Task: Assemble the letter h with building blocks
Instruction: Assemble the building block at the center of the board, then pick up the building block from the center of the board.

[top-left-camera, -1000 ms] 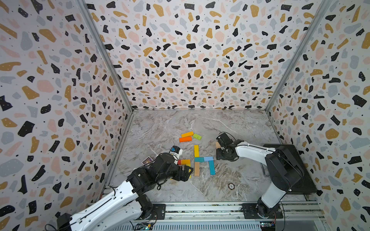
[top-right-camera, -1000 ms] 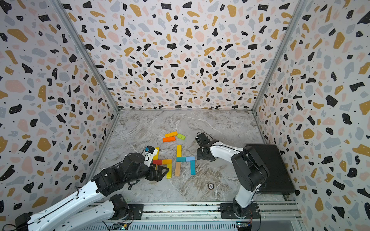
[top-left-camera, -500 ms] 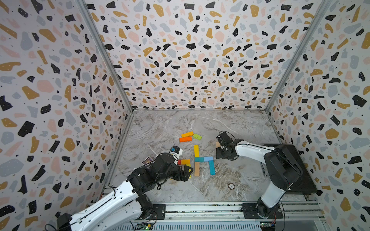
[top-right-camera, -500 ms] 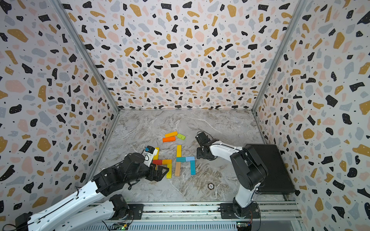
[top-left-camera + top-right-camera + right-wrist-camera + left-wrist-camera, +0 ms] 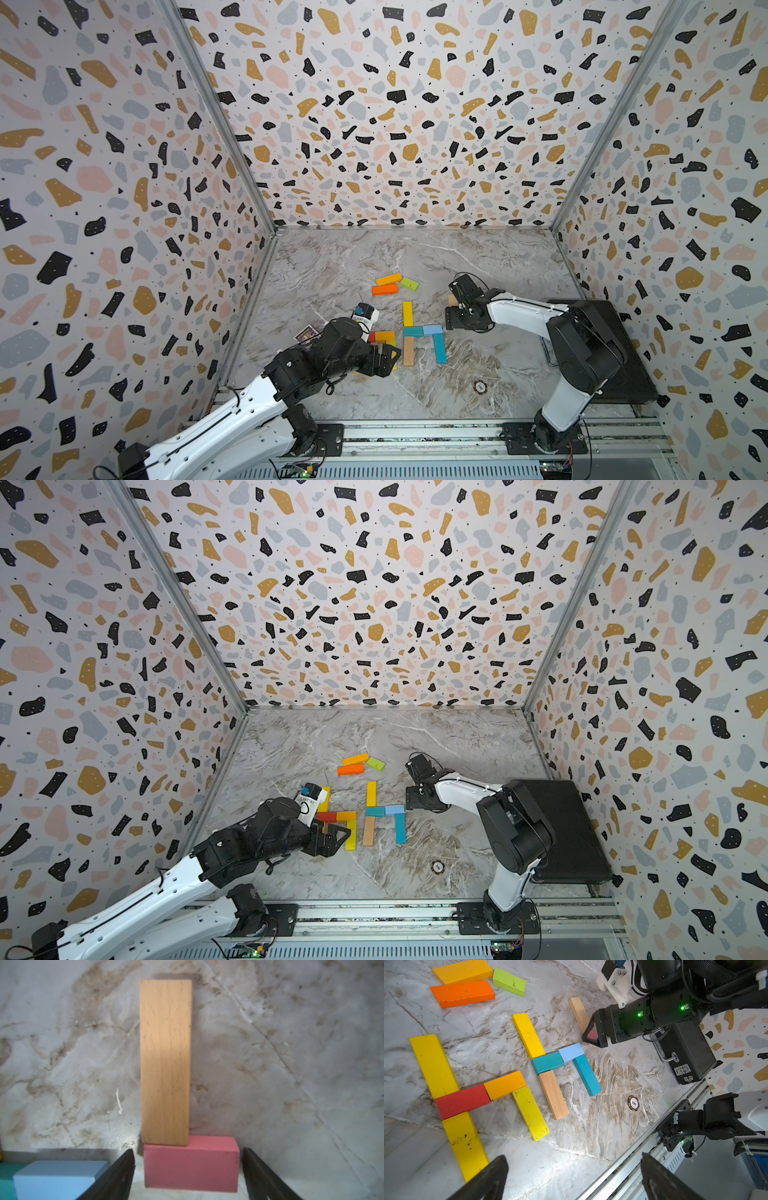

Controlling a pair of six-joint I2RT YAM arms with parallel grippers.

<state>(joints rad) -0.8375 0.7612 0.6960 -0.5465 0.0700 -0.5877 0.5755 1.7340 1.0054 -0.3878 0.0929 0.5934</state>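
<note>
Right pincer (image 5: 188, 1150) wider around pink block (image 5: 191, 1165)

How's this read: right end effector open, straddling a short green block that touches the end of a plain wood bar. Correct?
Colour is wrong: the short block is pink, not green. The right wrist view shows the right end effector open, straddling it where it touches the end of the plain wood bar.

The grey marbled worktop (image 5: 478, 257) bears flat painted wooden building blocks (image 5: 527, 1034), most laid in two h shapes, plus a small round poker chip (image 5: 633, 1103).
</note>
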